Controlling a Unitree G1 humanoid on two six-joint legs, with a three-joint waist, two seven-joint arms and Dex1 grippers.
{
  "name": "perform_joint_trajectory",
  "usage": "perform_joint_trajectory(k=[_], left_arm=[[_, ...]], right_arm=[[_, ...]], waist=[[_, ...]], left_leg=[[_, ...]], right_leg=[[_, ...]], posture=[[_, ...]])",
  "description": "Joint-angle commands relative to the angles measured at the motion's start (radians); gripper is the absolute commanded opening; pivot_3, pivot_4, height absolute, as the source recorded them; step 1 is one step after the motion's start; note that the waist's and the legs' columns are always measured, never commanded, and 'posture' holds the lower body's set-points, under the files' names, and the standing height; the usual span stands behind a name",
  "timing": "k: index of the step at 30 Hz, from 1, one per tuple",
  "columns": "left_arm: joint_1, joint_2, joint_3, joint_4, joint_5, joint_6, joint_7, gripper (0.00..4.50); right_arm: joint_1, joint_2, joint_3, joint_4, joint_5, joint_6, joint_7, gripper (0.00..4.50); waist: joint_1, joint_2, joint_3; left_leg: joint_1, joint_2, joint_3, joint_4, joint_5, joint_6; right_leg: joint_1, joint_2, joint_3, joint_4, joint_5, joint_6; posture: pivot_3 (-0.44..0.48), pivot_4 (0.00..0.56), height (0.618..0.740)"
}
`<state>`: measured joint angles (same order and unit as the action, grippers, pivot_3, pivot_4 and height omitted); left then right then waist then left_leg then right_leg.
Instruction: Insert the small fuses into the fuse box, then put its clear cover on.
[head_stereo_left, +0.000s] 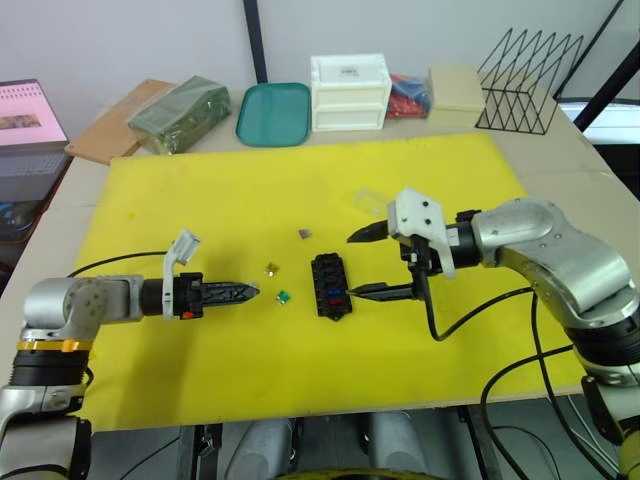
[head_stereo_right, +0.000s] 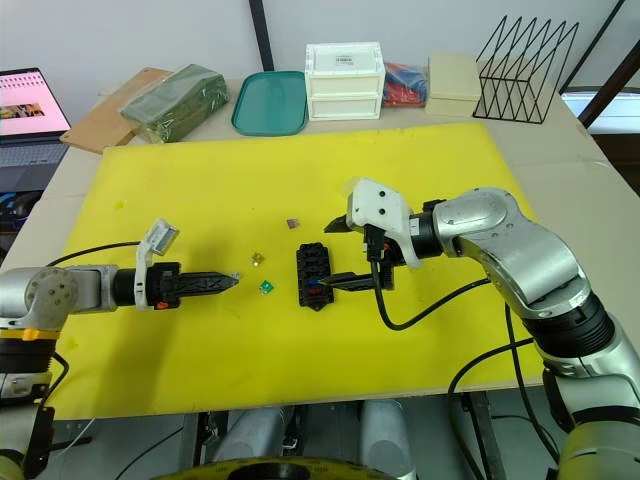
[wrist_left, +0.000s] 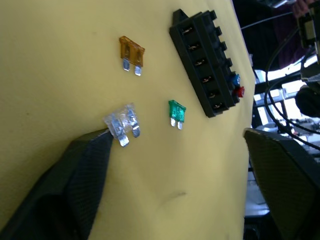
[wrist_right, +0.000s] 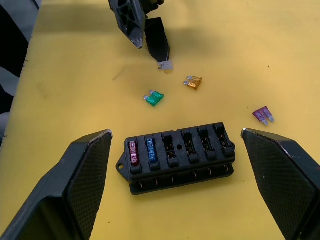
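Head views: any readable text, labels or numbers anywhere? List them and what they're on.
None can be read.
White drawer unit: small label on the top drawer front, print too small to read.
Laptop screen: pink page with dark lines, too blurred to read.
Fuse box and loose fuses, such as the green fuse: no legible markings or ratings.

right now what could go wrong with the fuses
The left claw is open with one finger touching the clear fuse; closing may flick it away rather than grip it. The green fuse lies close by and could get knocked. The right claw straddles the fuse box and could shift it.
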<state>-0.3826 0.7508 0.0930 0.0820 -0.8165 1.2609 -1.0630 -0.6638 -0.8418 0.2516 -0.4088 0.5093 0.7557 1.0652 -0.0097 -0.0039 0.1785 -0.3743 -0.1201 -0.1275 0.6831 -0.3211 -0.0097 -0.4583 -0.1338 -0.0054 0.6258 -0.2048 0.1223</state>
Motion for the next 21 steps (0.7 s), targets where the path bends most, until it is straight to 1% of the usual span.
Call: perform_joint_trajectory(k=[1, 13, 16, 17, 18, 19, 21], left_arm=[[0.031, -0.009, -0.030, -0.006, -0.001, 0.018, 0.003, 2.93], [0.041, -0.005, -0.029, 0.048, 0.039, -0.043, 0.005, 2.93], [0.036, -0.009, -0.029, 0.066, 0.045, -0.057, 0.007, 2.30], [0.035, -0.009, -0.029, 0.070, 0.047, -0.059, 0.005, 2.02], [0.036, -0.009, -0.032, 0.072, 0.049, -0.062, 0.003, 1.61], [0.038, -0.007, -0.037, 0.073, 0.053, -0.066, 0.000, 1.29], [0.042, -0.007, -0.042, 0.075, 0.060, -0.072, -0.004, 1.29]], right_arm=[[-0.021, 0.008, -0.017, -0.032, -0.010, -0.007, -0.002, 4.40], [-0.019, 0.018, -0.015, -0.033, -0.022, -0.009, 0.002, 4.40], [-0.021, 0.021, -0.012, -0.033, -0.023, -0.008, 0.002, 4.40], [-0.022, 0.022, -0.011, -0.033, -0.024, -0.008, 0.002, 4.40], [-0.022, 0.023, -0.011, -0.033, -0.025, -0.008, 0.002, 4.40], [-0.022, 0.024, -0.011, -0.034, -0.025, -0.006, 0.004, 4.40], [-0.021, 0.023, -0.011, -0.034, -0.028, -0.006, 0.006, 4.40]], waist=[[0.000, 0.000, 0.000], [0.000, 0.000, 0.000], [0.000, 0.000, 0.000], [-0.001, 0.000, 0.000], [-0.002, 0.000, 0.000], [-0.002, 0.000, 0.000], [-0.002, 0.000, 0.000]], left_leg=[[0.000, 0.000, 0.000, 0.000, 0.000, 0.000], [0.000, 0.000, 0.000, 0.000, 0.000, 0.000], [0.001, 0.000, 0.000, 0.000, 0.000, 0.000], [0.001, 0.000, 0.000, 0.000, 0.000, 0.000], [0.001, 0.000, 0.000, 0.000, 0.000, 0.000], [0.000, 0.000, 0.000, 0.000, 0.000, 0.000], [0.000, 0.000, 0.000, 0.000, 0.000, 0.000]], right_leg=[[0.000, 0.000, 0.000, 0.000, 0.000, 0.000], [0.000, 0.000, 0.000, 0.000, 0.000, 0.000], [0.000, 0.000, 0.000, 0.000, 0.000, 0.000], [0.000, 0.000, 0.000, 0.000, 0.000, 0.000], [0.000, 0.000, 0.000, 0.000, 0.000, 0.000], [0.000, 0.000, 0.000, 0.000, 0.000, 0.000], [0.000, 0.000, 0.000, 0.000, 0.000, 0.000]], posture=[[0.000, 0.150, 0.740], [0.000, 0.150, 0.740], [0.000, 0.150, 0.740], [0.000, 0.150, 0.740], [0.000, 0.150, 0.740], [0.000, 0.150, 0.740], [0.000, 0.150, 0.740]])
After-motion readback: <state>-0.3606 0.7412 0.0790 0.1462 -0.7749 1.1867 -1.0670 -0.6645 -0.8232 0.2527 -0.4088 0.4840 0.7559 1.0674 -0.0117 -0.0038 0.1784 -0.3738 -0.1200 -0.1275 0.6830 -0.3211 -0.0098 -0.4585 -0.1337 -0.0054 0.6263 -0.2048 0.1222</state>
